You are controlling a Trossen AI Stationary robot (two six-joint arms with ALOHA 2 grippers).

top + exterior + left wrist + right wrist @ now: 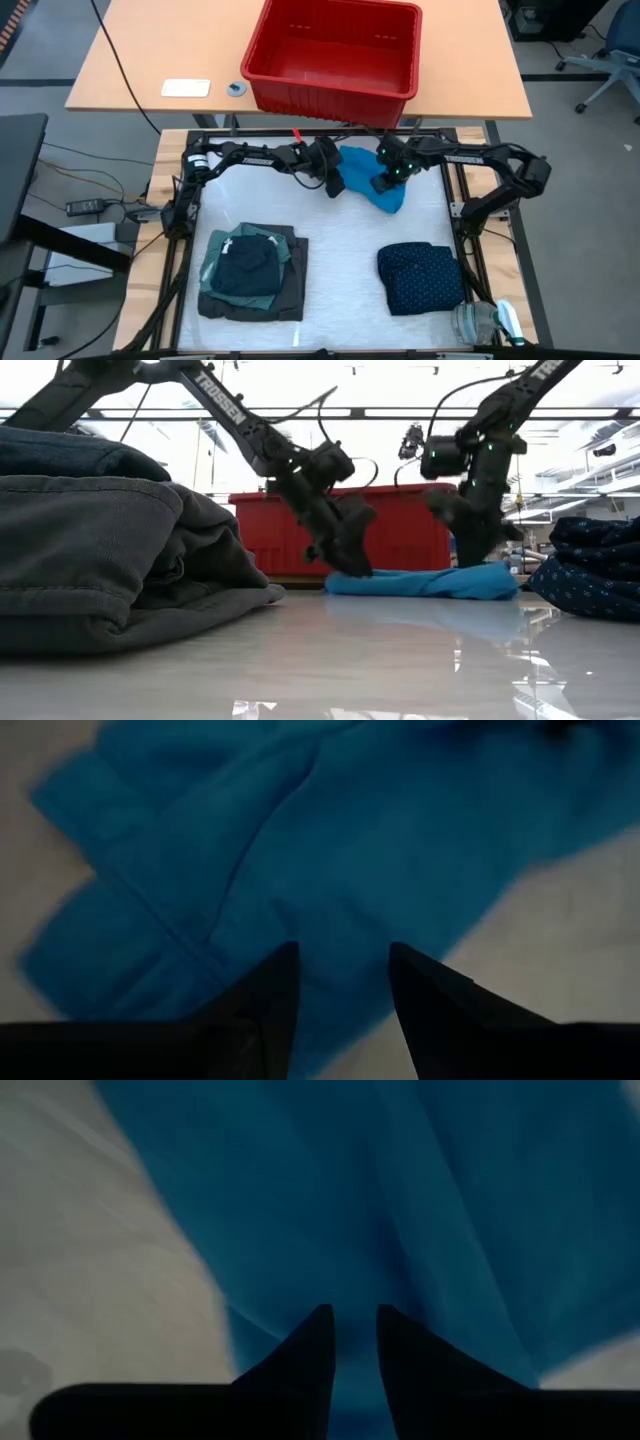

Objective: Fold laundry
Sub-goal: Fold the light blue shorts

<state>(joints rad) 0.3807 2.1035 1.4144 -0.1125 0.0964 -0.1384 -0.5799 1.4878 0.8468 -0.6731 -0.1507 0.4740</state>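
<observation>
White tabletop [330, 230]: both jaws part-spread over the blue garment [372, 180], apparently gripping nothing; red basket [335, 50] behind

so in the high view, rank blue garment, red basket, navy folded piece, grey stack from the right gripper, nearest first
From the right gripper:
1. blue garment, right under it
2. red basket, behind the table
3. navy folded piece, front right
4. grey stack, front left

Overhead, table-level and both close wrist views share the blue cloth [372, 178].
</observation>
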